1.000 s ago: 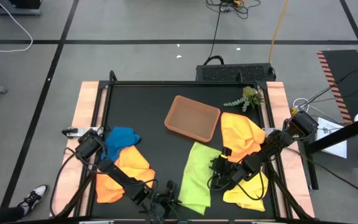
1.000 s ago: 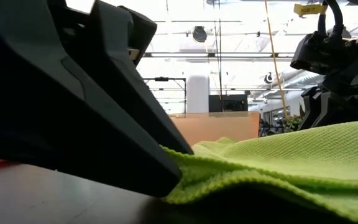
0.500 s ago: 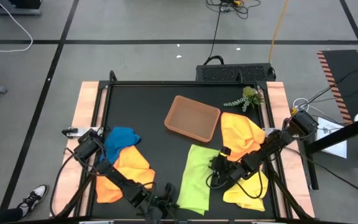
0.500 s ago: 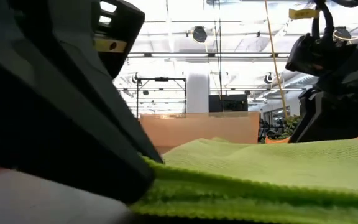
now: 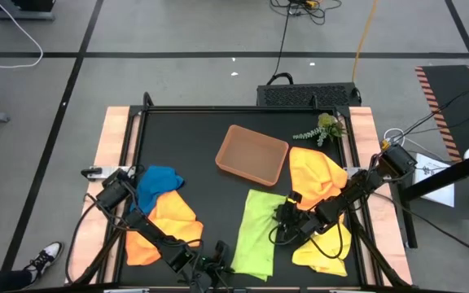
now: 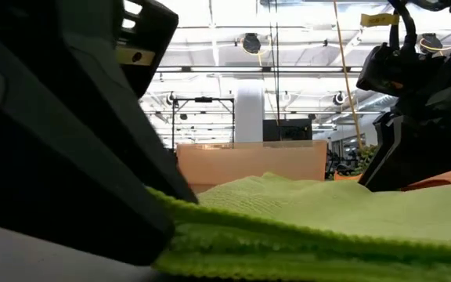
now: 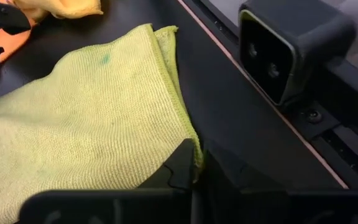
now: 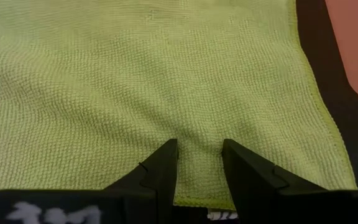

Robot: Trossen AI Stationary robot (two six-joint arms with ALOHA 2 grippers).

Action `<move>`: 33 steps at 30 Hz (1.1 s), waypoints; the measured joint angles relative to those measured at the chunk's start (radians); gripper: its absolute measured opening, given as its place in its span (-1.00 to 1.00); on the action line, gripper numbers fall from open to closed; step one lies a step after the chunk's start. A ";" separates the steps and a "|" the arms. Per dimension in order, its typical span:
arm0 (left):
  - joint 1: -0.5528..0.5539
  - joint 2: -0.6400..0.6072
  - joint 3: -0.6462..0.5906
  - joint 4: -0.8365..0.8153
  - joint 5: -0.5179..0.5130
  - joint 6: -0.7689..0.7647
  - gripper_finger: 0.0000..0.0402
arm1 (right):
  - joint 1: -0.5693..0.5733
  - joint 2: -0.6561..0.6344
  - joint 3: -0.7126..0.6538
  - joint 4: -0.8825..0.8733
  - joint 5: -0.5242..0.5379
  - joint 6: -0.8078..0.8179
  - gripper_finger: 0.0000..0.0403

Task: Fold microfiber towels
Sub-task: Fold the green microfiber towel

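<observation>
Now the green towel [image 5: 255, 236] looks neater than it did a moment ago. Back then its low end was wide and lumpy. It has been pulled into a long, straight strip, lying at about 5 o'clock on the table [image 5: 202, 138]. From the low view it also lies flatter, with two layers stacked at the front.

The left gripper [image 5: 221, 264] is down at the towel's 7 o'clock corner. It has slid a bit toward 7 o'clock and dragged that corner along. Its fingers are very close together, and the wrist view shows the towel's edge pinched between them.

The right gripper [image 5: 287, 218] sits at the towel's 2 o'clock edge and has hardly moved. Its fingers [image 8: 160, 171] are partly spread and rest on the cloth just by the edge, so it seems to be pinning that end down, not picking it up.

I think this means the first fold is done and is being smoothed. The towel probably needs one more fold across.

The other towels lie crumpled and not folded yet: blue [image 5: 159, 181] and orange [image 5: 169, 220] at 8 o'clock, yellow [image 5: 316, 175] at 3 o'clock. The tray [image 5: 252, 153] at 12 o'clock holds nothing.
</observation>
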 joint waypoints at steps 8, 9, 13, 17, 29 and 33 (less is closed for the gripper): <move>0.010 -0.008 -0.001 -0.004 0.000 -0.019 -0.45 | -0.001 -0.023 -0.002 -0.005 -0.007 -0.015 -0.38; 0.010 -0.013 -0.001 -0.003 0.000 -0.021 -0.41 | -0.001 -0.032 -0.003 -0.010 -0.010 -0.021 -0.38; 0.010 -0.049 -0.001 -0.012 0.000 -0.024 -0.30 | -0.001 -0.080 -0.004 -0.007 -0.011 -0.032 -0.38; 0.009 -0.089 -0.001 -0.033 -0.001 -0.034 -0.25 | 0.006 -0.132 -0.003 0.000 -0.004 -0.035 -0.38; 0.011 -0.130 -0.001 -0.164 0.011 -0.134 -0.24 | 0.093 -0.162 -0.001 0.411 -0.076 -0.259 -0.38; 0.016 -0.130 -0.001 -0.185 0.024 -0.142 -0.24 | 0.122 -0.161 -0.001 0.483 -0.075 -0.297 -0.38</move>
